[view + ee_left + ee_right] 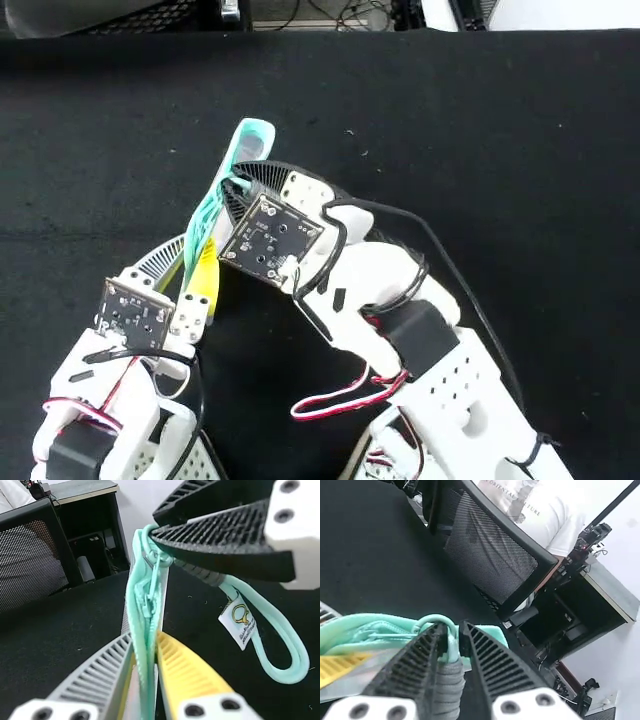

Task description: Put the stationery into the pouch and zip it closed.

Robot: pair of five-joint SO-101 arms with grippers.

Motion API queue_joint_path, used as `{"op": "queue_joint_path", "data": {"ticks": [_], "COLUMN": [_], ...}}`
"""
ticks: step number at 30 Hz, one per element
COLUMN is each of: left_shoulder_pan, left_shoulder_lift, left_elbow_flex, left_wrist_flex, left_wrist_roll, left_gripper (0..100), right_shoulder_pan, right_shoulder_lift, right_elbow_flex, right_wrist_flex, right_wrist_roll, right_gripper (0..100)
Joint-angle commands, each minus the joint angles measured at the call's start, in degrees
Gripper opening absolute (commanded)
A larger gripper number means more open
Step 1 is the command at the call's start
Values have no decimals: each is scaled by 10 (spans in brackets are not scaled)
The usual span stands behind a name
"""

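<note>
– One pouch [207,222], mint green. Count confirmed?
– Confirmed, one. It's held edge-on between both tools over the black tabletop [500,150]. Can't tell whether it touches the surface.
– Tools on it?
– Two. The left tool [145,644] has one grey finger [100,675] and one yellow finger [185,675]. They pinch the pouch's zip edge from either side.
– And the right?
– The right tool [451,630] has two black ribbed fingers [490,665]. They're clamped on the strap, where it comes off the pouch. Mint material sits squeezed between the tips.
– So both are gripping the same item?
– Yes, one on the body, one on the strap, tips close together. In the high view the right arm crosses in from the lower right and the left arm comes up from the lower left.
– Hardware on the pouch?
– One zipper pull [147,602], lying along the zip between the two tools. One strap loop [280,650], hanging free off to the side. One white label [237,620] on the strap.
– Zip state?
– Can't tell how far it's run, the fingers cover the ends.
– Anything else in view?
– One mesh chair [485,555] beyond the tabletop.
</note>
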Motion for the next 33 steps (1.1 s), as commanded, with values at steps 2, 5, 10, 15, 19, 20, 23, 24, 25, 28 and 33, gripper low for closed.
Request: {"op": "queue_joint_path", "data": {"ticks": [2, 5, 10, 15, 19, 20, 23, 24, 25, 28, 33], "left_shoulder_pan": [1, 1, 2, 2, 3, 2, 2, 2, 2, 2, 2], "left_shoulder_lift": [1, 1, 1, 1, 1, 1, 1, 1, 1, 1, 1], "left_elbow_flex": [1, 1, 1, 1, 1, 1, 1, 1, 1, 1, 1], "left_wrist_flex": [14, 14, 14, 14, 14, 14, 14, 14, 14, 15, 15], "left_wrist_roll": [-1, -1, -2, -2, -2, -2, -2, -2, -2, -2, -2], "left_gripper": [29, 29, 29, 29, 29, 29, 29, 29, 29, 29, 29], "right_shoulder_pan": [58, 59, 86, 120, 137, 139, 141, 149, 158, 188, 229], "right_shoulder_lift": [0, 2, 2, 2, 2, 2, 11, 22, 38, 102, 190], "right_elbow_flex": [-26, -31, -39, -51, -49, -49, -50, -50, -51, -63, -133], "right_wrist_flex": [-36, -43, -44, -47, -69, -69, -81, -96, -113, -153, -153], "right_wrist_roll": [2, 3, 43, 47, 45, 45, 46, 46, 46, 46, 41], "right_gripper": [12, 12, 12, 12, 12, 12, 12, 12, 12, 12, 12]}}
